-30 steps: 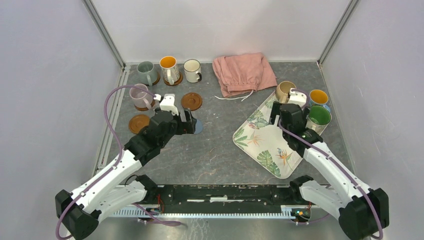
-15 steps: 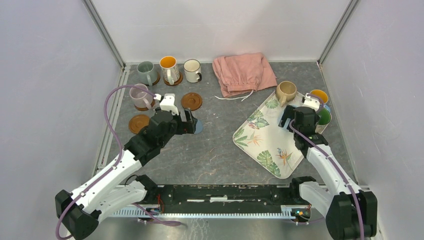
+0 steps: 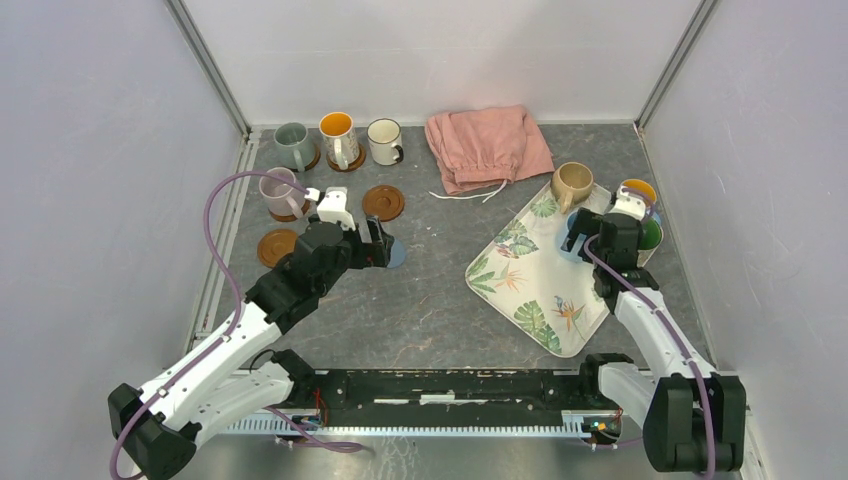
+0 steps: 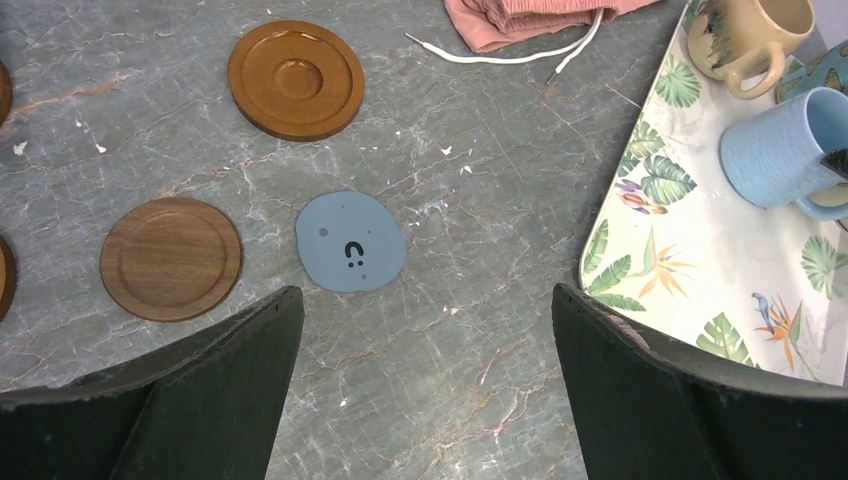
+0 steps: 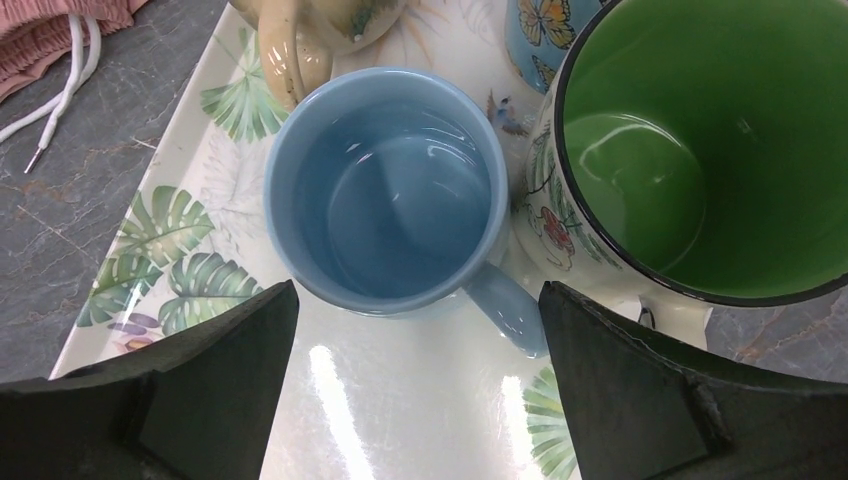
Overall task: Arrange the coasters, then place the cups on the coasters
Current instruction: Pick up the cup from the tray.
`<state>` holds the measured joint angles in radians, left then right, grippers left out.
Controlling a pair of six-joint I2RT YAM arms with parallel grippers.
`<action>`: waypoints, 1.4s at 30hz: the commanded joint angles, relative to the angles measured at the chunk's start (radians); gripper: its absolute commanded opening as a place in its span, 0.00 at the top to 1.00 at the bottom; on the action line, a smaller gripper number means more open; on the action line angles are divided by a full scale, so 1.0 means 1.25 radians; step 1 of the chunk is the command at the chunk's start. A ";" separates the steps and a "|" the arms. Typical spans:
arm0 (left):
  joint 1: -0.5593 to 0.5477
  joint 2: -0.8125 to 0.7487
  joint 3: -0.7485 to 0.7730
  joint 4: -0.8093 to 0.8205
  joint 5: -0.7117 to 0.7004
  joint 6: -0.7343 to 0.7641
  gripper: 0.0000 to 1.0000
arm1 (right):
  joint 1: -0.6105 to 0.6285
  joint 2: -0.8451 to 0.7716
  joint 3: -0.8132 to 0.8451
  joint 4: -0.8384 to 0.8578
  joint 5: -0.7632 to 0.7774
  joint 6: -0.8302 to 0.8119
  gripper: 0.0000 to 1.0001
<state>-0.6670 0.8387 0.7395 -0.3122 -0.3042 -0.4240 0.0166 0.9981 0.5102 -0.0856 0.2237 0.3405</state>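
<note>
On the leaf-patterned tray [image 5: 160, 240], directly under the right gripper [image 5: 415, 300], stands the light blue mug [image 5: 390, 185]: upright, empty, glossy inside, with a thick rim and its handle turned toward the near right. It is crowded. The green-inside mug [image 5: 700, 140] sits just beside it on the right, too close to tell whether they touch, and the beige mug [image 3: 572, 182] sits just behind it. The right gripper hovers with its jaws spread wide and holding nothing, so the step in hand looks like picking this cup off the tray. The next move calls for lowering one finger inside the rim and one outside, on the side away from the green-inside mug, then closing and lifting straight up so the neighbours are not knocked. Well apart, on the grey tabletop, the left gripper [image 4: 425, 300] is also wide open and empty above the blue coaster [image 4: 350, 255], which lies flat and bare in front of one bare brown coaster and to the right of another; this seems the likely landing spot.
</note>
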 commanded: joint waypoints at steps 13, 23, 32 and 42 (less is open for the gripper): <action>0.005 -0.016 -0.002 0.030 0.014 0.019 0.00 | 0.002 0.005 -0.002 0.037 -0.214 -0.016 0.02; 0.004 -0.010 -0.001 0.029 0.019 0.010 0.00 | 0.141 0.004 0.018 0.002 -0.127 -0.004 0.02; 0.004 0.004 0.004 0.031 0.028 0.004 0.00 | 0.189 0.007 0.042 -0.075 0.045 0.021 0.02; 0.004 0.017 0.004 0.038 0.050 -0.009 0.00 | 0.195 0.046 0.035 -0.056 0.051 0.041 0.29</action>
<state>-0.6670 0.8597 0.7391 -0.3107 -0.2668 -0.4248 0.2516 1.0275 0.5220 -0.1921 0.2733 0.3729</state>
